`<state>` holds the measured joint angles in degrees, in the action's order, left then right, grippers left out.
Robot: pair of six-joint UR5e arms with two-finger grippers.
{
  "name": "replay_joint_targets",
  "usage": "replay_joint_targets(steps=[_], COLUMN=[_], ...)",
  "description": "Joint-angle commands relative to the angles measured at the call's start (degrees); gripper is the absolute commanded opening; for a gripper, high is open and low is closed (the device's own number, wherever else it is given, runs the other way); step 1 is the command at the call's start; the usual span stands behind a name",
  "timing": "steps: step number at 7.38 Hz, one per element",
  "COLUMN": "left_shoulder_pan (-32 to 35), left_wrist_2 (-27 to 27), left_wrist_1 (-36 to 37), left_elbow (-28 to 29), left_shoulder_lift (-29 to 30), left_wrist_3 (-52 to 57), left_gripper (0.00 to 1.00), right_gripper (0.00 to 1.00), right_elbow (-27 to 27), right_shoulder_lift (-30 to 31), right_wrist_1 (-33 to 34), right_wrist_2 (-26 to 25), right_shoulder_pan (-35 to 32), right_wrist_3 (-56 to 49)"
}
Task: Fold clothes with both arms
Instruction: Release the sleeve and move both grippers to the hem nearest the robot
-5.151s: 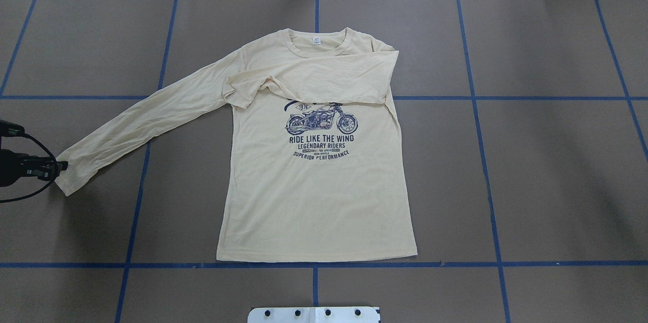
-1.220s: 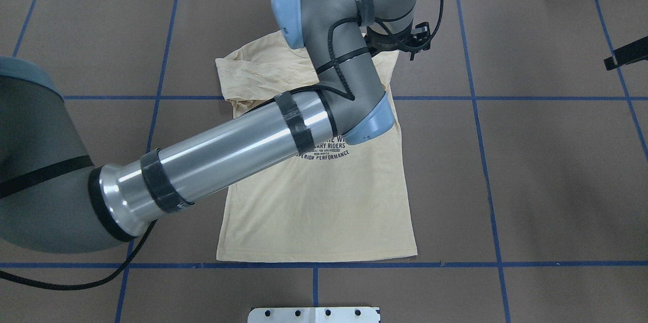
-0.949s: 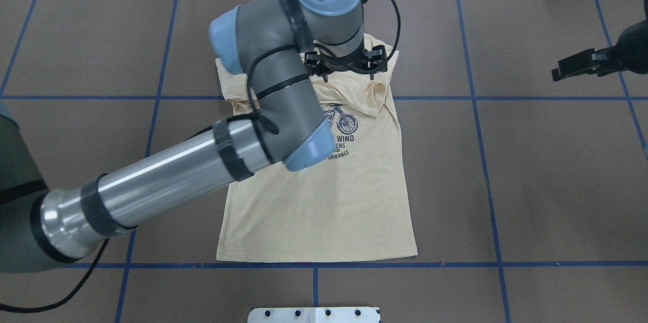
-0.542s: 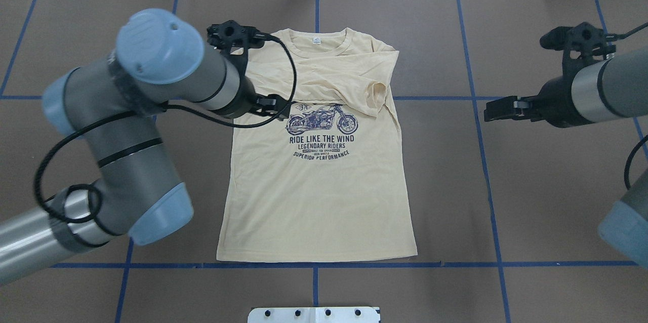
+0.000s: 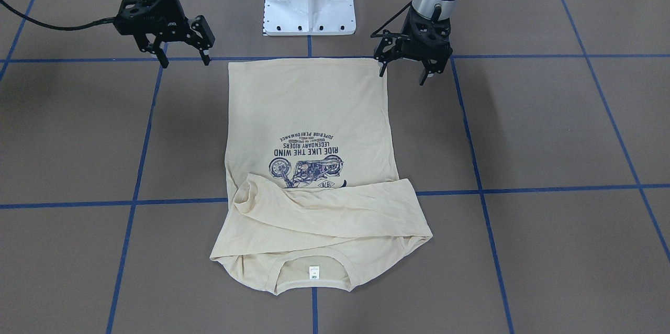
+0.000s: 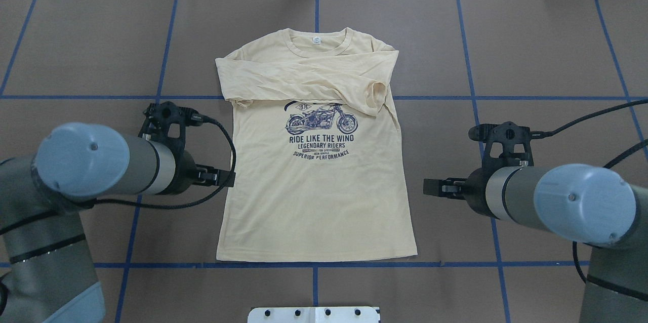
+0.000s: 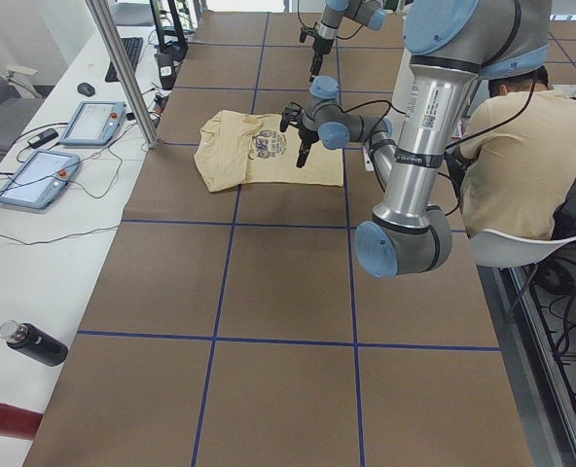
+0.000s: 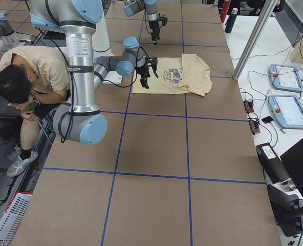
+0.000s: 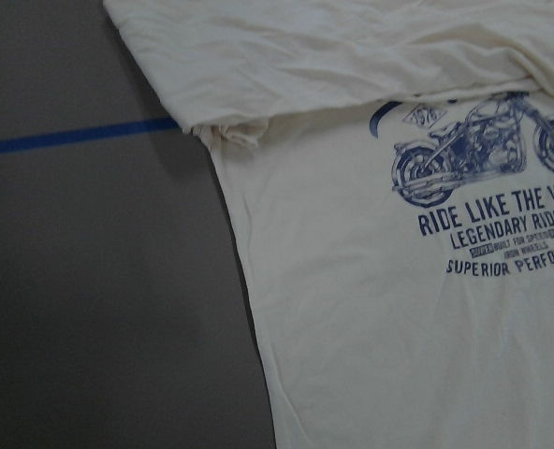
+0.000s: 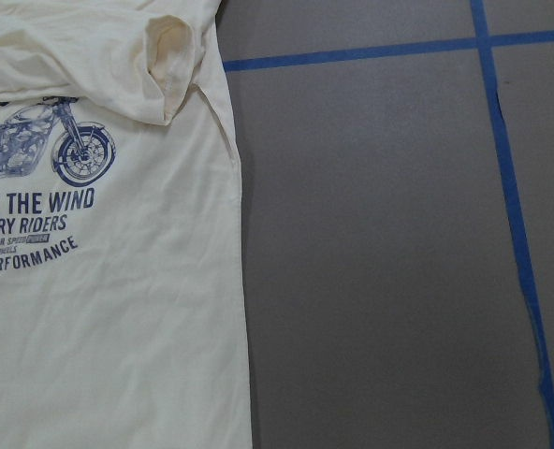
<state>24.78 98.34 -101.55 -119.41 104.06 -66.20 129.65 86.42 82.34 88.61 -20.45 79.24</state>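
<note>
Shows soft matt cloth in shirt (image 6: 314, 211), matt brown paper over table (image 6: 557, 34), smooth shiny metal along left arm (image 7: 419, 146).

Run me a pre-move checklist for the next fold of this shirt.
1. Both sleeves folded across the chest: ok.
2. The shirt lies flat, its hem straight: ok.
3. The left gripper open and empty: ok.
4. The right gripper open and empty: ok.
5. Both grippers lined up with the hem corners: cannot tell; the views disagree.
</note>
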Motion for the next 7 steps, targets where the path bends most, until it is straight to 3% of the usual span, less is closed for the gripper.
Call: replay_joint_targets(steps=[1, 2, 7], left_shoulder_pan=[-7.35, -8.59, -12.91], left_wrist_2=[-4.46, -4.56, -4.56], left_wrist_1=[-3.92, -3.92, -4.01], left_elbow=[1.36, 2.85, 3.04], left_shoulder_lift=[-4.22, -3.70, -3.17], left_wrist_3=[-8.91, -10.43, -14.22], left_gripper=[1.00, 0.99, 0.78], right_gripper=[0.99, 0.99, 0.99], right_elbow=[-0.19, -0.36, -0.54], right_shoulder_lift=[0.06, -0.02, -0.03], right_wrist_1=[0.72, 0.72, 0.72], right_wrist_2=[-4.93, -4.94, -5.02], right_shoulder_pan=[4.36, 4.45, 4.36], right_wrist_3=[1.80, 1.80, 1.80])
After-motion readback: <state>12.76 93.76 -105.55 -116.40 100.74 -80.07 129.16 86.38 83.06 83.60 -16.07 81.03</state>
